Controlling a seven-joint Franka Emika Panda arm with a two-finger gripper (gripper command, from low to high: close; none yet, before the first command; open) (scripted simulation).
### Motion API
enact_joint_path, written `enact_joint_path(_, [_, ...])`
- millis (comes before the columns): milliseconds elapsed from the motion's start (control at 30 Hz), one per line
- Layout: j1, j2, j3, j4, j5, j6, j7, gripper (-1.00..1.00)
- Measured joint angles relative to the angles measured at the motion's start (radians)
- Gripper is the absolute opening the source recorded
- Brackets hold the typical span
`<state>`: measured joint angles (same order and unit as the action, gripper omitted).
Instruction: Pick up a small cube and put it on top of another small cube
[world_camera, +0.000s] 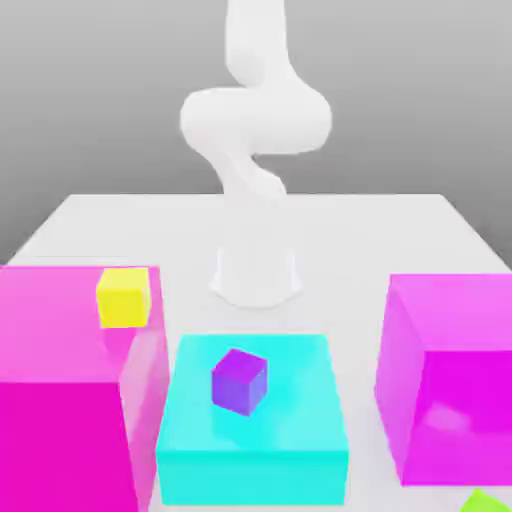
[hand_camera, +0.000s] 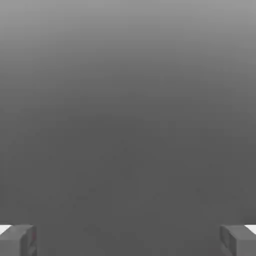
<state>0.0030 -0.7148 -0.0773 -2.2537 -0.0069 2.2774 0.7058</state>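
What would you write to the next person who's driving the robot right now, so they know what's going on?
Gripper: open, nothing between its fingers.
Purple small cube: on top of the cyan block, in the middle of the exterior view.
Yellow small cube: by the big magenta block at the exterior view's left; I can't tell for sure what it rests on.
Done: no small cube is stacked on another in view.
Left: pick up a small cube, set it on another, let go. Check which cube is meant first.
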Motion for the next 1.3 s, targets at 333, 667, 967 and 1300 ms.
enact_joint_path(333, [0.178, 0.203, -0.078, 0.005, 0.068, -0.128, -0.352, 0.0])
enact_joint_path(667, [0.37, 0.388, -0.146, -0.023, 0.264, -0.247, -0.773, 0.0])
enact_joint_path(967, [0.515, 0.564, -0.155, -0.06, 0.533, -0.386, -1.22, 0.0])
enact_joint_path(1300, [0.642, 0.74, -0.104, -0.096, 0.849, -0.605, -1.731, 0.0])
